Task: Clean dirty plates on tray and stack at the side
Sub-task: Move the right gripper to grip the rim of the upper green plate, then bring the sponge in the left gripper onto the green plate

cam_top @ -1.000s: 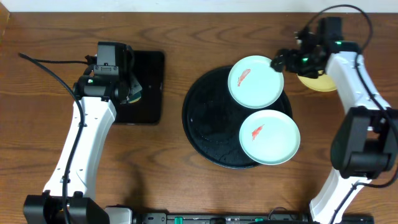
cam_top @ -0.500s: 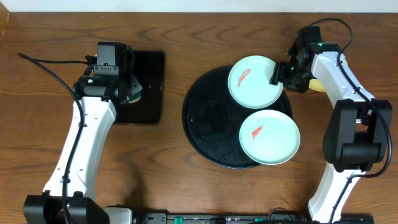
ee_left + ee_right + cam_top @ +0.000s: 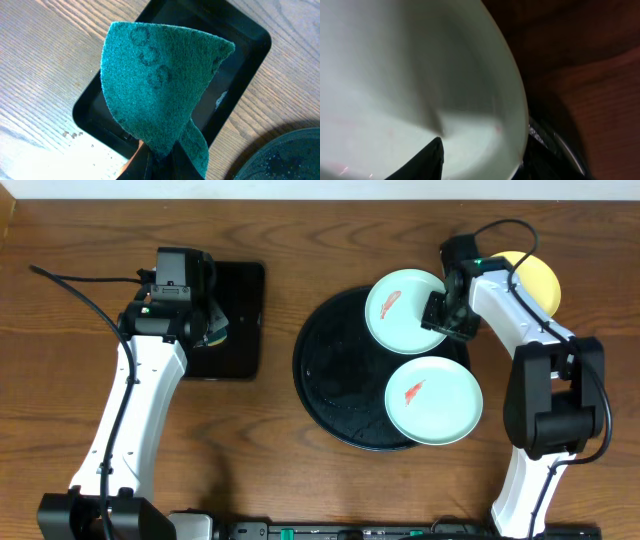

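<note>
**Overhead view.**
- Wooden table (image 3: 290, 240).
- Round black tray (image 3: 340, 370), middle of the table, wet-looking.
- Upper mint plate (image 3: 400, 315), with a red-orange smear. It lies on the tray's far right edge and overhangs the rim.
- Lower mint plate (image 3: 433, 402), also smeared. It lies on the tray's near right edge, overhangs the rim, and sits close to the upper plate.
- Yellow plate (image 3: 537, 278), on the table to the right of the tray and off it. The right arm partly covers it.
- Rectangular black tray (image 3: 238, 290), to the left and well apart from the round tray.
- Left end effector (image 3: 206, 330), above the rectangular tray.
- Right end effector (image 3: 438, 313), at the right rim of the upper mint plate.

**Left wrist view.**
- Green scouring pad (image 3: 160, 90), a curled sheet standing up from the fingers. The left end effector is clamped on its lower edge.
- The rectangular tray lies beneath the pad.
- A curved piece of the round tray shows at the lower right.

**Right wrist view.**
- The pale inside of the upper mint plate fills the left and middle of the view, with the table at the right.
- One finger (image 3: 427, 160) is over the plate's inner face and the other is outside the rim.
- The fingers stand apart, straddling the rim, and are not closed onto it.
</note>
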